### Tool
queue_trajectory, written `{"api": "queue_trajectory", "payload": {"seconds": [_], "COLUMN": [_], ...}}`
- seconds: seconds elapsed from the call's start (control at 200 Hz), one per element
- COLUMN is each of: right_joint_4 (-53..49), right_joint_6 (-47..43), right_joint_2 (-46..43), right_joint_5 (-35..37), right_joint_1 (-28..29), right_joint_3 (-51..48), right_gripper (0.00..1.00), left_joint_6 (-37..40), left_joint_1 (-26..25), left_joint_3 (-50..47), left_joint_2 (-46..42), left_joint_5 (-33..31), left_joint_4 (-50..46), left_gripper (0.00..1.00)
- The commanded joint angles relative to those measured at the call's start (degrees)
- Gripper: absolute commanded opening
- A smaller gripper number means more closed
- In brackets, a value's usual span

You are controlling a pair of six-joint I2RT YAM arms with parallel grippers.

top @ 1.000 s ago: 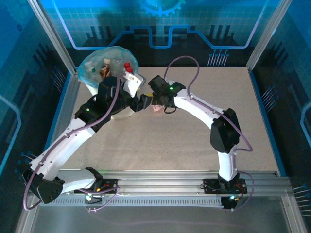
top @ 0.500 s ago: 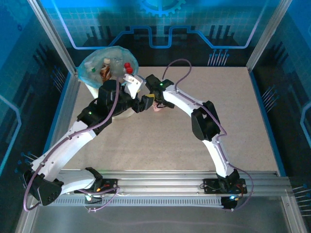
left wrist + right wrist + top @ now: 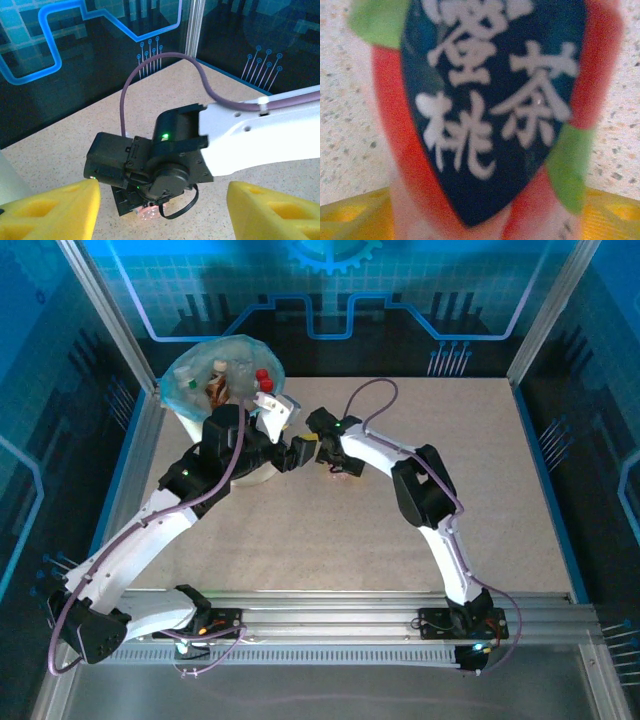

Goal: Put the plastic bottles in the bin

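A plastic bottle [image 3: 490, 125] with a red, dark-blue and green label lies on the table between the yellow fingers [image 3: 350, 215] of my right gripper [image 3: 487, 220], which press on its sides. From above, that gripper [image 3: 326, 456] is low over the pinkish bottle [image 3: 341, 472], just right of the bin [image 3: 178, 392]. The bin is white with a light-blue bag and holds several bottles [image 3: 263, 375]. My left gripper [image 3: 298, 452] hovers beside the right wrist, open, with nothing between its yellow fingers [image 3: 55, 210]. The left wrist view catches a bit of the bottle [image 3: 150, 212] under the right wrist.
The right arm's purple cable [image 3: 365, 390] loops above the table behind its wrist. The bin's white wall [image 3: 7, 180] is close on the left gripper's left. Bare speckled table [image 3: 480, 490] spreads to the right. Metal frame posts [image 3: 545, 320] stand at the back corners.
The right arm swung left and down onto the bottle and its jaws narrowed around it. The left arm barely moved.
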Motion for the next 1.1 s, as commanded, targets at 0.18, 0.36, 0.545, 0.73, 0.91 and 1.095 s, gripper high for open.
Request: {"api": "queue_trajectory", "payload": {"seconds": [0.18, 0.36, 0.545, 0.73, 0.91, 1.095], "right_joint_4": [4.81, 8.84, 12.47, 20.00, 30.03, 30.96], "right_joint_6": [-6.98, -13.09, -20.73, -27.71, -36.45, -36.97], "right_joint_2": [-13.71, -25.28, -41.04, -59.38, -72.53, -79.32], "right_joint_5": [-3.06, -6.14, -9.26, -15.56, -31.13, -30.84], "right_joint_1": [-0.86, 0.35, 2.94, 5.56, 6.84, 8.26], "right_joint_3": [-11.70, -22.40, -33.82, -45.54, -54.70, -57.19], "right_gripper": [0.66, 0.65, 0.66, 0.65, 0.69, 0.67], "left_joint_6": [-3.14, -8.28, -16.68, -23.90, -30.20, -34.17], "left_joint_1": [-0.30, -0.33, -0.31, -0.07, -0.05, -0.01], "left_joint_3": [2.16, 5.76, 14.19, 20.31, 17.98, 15.59], "left_joint_2": [1.01, 2.30, 6.41, 8.71, 7.96, 7.13], "left_joint_5": [-1.58, -2.29, -0.63, 5.52, 12.24, 12.02], "left_joint_4": [-1.47, -4.84, -13.84, -19.56, -14.77, -13.45], "left_gripper": [0.70, 0.71, 0.73, 0.74, 0.83, 0.82]}}
